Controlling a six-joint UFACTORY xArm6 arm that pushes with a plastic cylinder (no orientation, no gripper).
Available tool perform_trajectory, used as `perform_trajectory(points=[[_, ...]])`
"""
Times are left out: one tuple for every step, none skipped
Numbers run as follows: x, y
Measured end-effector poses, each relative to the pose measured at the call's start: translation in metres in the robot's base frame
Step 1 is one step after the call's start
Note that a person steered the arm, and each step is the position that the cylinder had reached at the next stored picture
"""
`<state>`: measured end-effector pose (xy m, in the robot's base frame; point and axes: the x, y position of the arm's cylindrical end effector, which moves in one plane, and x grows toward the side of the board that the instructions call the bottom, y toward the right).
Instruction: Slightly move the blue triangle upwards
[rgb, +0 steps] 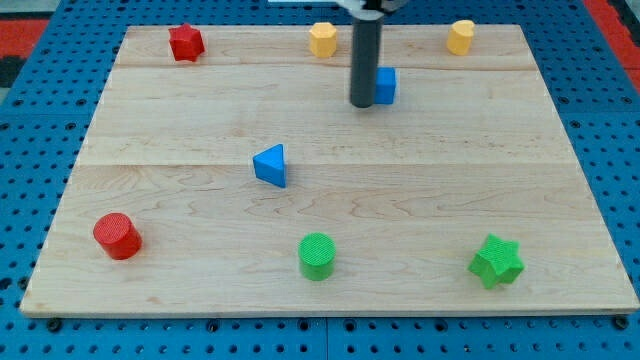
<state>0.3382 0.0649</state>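
The blue triangle (271, 165) lies on the wooden board (450, 190), a little left of its middle. My tip (362, 103) is the lower end of a dark rod that comes down from the view's top. It stands to the upper right of the triangle, well apart from it. The tip is right beside the left face of a blue cube (386, 86) and partly hides it; I cannot tell whether they touch.
A red star block (186, 42), a yellow hexagon block (322, 39) and a yellow cylinder-like block (460, 37) lie along the board's top edge. A red cylinder (118, 236), a green cylinder (317, 256) and a green star block (497, 261) lie near the bottom edge.
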Motion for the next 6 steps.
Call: perform_trajectory(points=[[-0.002, 0.025], [0.064, 0.029], [0.17, -0.006], [0.182, -0.11], [0.144, -0.127], [0.117, -0.121]])
